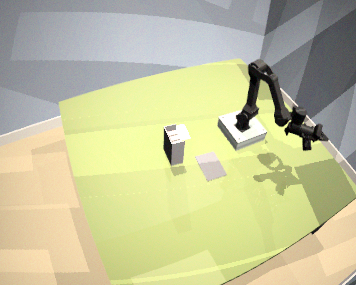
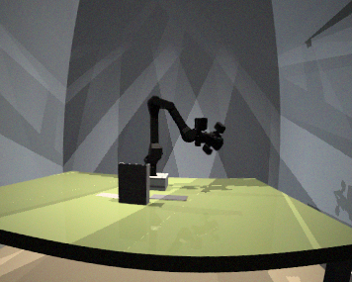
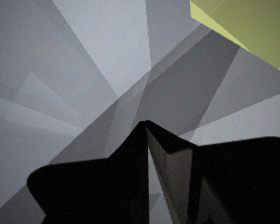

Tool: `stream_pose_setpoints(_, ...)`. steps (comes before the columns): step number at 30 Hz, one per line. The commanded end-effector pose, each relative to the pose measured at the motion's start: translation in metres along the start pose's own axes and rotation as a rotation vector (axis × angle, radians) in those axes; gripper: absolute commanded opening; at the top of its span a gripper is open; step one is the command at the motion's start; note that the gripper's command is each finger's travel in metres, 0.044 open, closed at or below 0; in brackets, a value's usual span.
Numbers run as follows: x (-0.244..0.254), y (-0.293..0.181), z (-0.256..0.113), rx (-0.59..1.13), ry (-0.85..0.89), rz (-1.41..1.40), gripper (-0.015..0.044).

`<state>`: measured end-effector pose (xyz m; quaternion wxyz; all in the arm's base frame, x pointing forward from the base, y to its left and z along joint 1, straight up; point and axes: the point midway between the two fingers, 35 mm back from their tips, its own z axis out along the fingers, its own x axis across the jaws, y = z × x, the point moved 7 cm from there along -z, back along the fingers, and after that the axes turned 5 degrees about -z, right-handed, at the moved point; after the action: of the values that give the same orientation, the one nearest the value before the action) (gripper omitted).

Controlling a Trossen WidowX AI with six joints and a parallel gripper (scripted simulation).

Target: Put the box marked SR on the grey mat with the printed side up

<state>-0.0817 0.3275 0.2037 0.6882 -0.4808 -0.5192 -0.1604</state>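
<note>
The parallel-jaw gripper (image 1: 324, 136) (image 2: 220, 141) (image 3: 144, 125) is pressed together, nothing between its fingertips; the upright bin (image 1: 177, 153) (image 2: 133, 184), presumably holding the SR box, stands well apart, beyond the grey mat (image 1: 211, 166) (image 2: 170, 198) from it

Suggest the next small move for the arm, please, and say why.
Probably swing the pincer back toward the bin, opening it on the way: it is shut on nothing, out by the table's edge, and the grey mat has no box.
</note>
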Motion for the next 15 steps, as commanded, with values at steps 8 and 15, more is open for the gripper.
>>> stream_pose_setpoints(8,0.024,0.037,-0.023,-0.161,0.04,-0.138,0.0)
stream_pose_setpoints(15,0.034,0.052,-0.037,-0.227,0.046,-0.183,0.0)
